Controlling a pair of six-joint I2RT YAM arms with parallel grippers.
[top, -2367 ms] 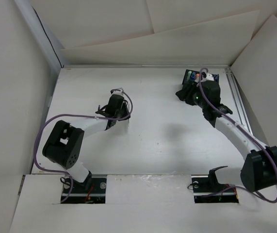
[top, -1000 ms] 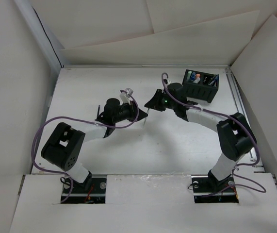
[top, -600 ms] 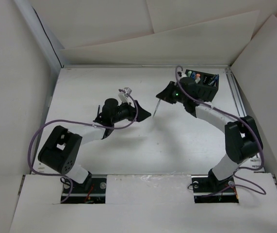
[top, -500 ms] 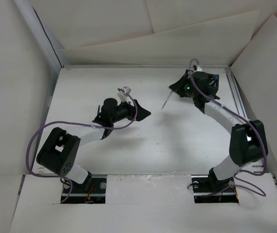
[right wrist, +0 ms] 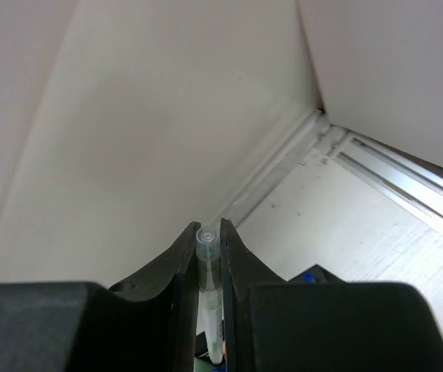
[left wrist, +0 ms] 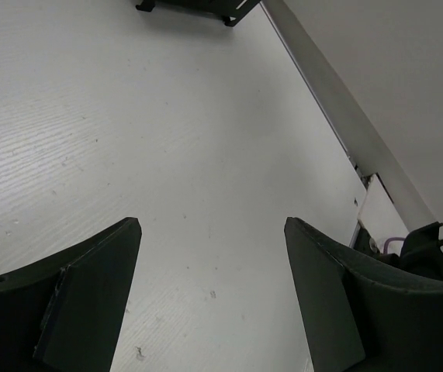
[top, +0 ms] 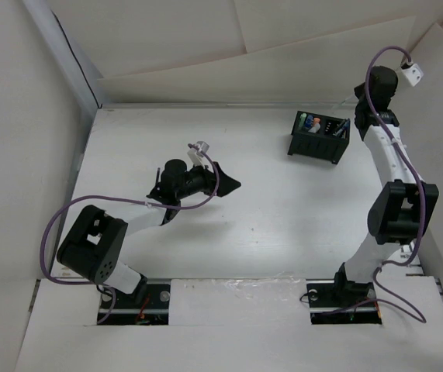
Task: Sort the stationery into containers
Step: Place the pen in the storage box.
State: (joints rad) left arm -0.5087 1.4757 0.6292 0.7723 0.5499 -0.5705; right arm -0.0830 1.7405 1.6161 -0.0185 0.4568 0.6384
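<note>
My right gripper (right wrist: 208, 229) is shut on a slim clear pen with a greenish barrel (right wrist: 209, 263), held lengthwise between its fingers. In the top view the right gripper (top: 358, 101) is raised at the back right, just above and beyond the black organiser box (top: 320, 138). Coloured pieces of stationery (top: 307, 120) stick out of the box's left compartments. A corner of the box (right wrist: 318, 276) shows under the jaws in the right wrist view. The left gripper (top: 225, 184) hovers open over mid-table, with only bare table between its fingers (left wrist: 89, 294).
White board walls close in the back and both sides. A metal rail (top: 384, 167) runs along the table's right edge, close to the box. The organiser's feet (left wrist: 198, 6) show at the top of the left wrist view.
The left gripper opened and stayed near mid-table. The right arm carried the pen from beside the left gripper up and back to the far right, over the organiser.
</note>
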